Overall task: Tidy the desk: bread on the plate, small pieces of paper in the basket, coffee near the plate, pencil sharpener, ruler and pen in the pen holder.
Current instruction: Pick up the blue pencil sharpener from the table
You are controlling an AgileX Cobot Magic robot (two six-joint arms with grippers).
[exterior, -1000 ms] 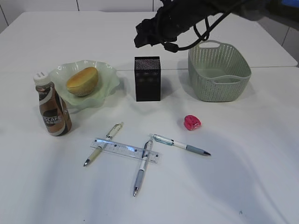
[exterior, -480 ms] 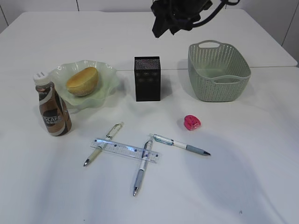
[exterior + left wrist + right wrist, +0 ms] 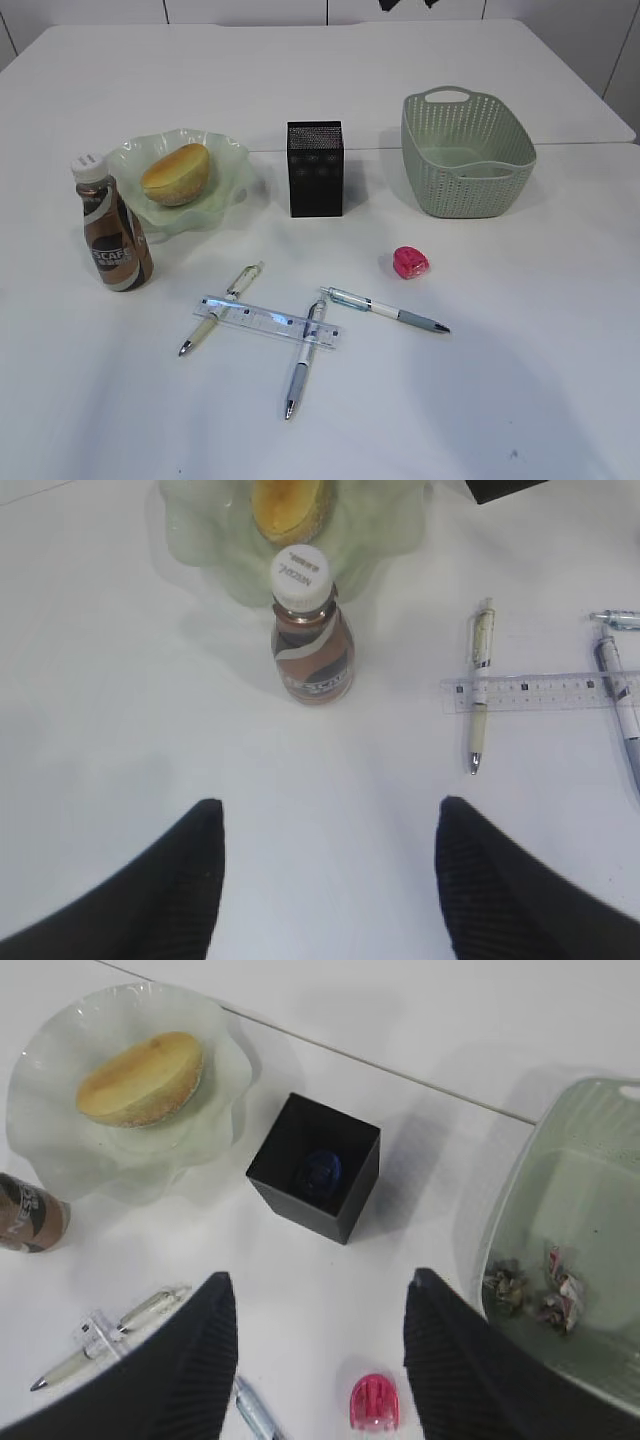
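Bread [image 3: 176, 173] on plate [image 3: 228, 160]; coffee [image 3: 112, 231] beside it; ruler [image 3: 270, 321] lies across two pens.

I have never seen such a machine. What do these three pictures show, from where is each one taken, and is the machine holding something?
This is a robot with two arms, each ending in a two-fingered gripper with a camera above it. One picture looks at the white desk from the front. The other two look down from the wrists: the left gripper and right gripper appear as dark fingers, open and holding nothing.

On the desk: a golden-brown bun on a ruffled pale green glass plate, a brown coffee bottle beside it, a black mesh pen holder, a sage-green plastic basket with crumpled paper wads inside, a pink pencil sharpener, a clear ruler and three pens.
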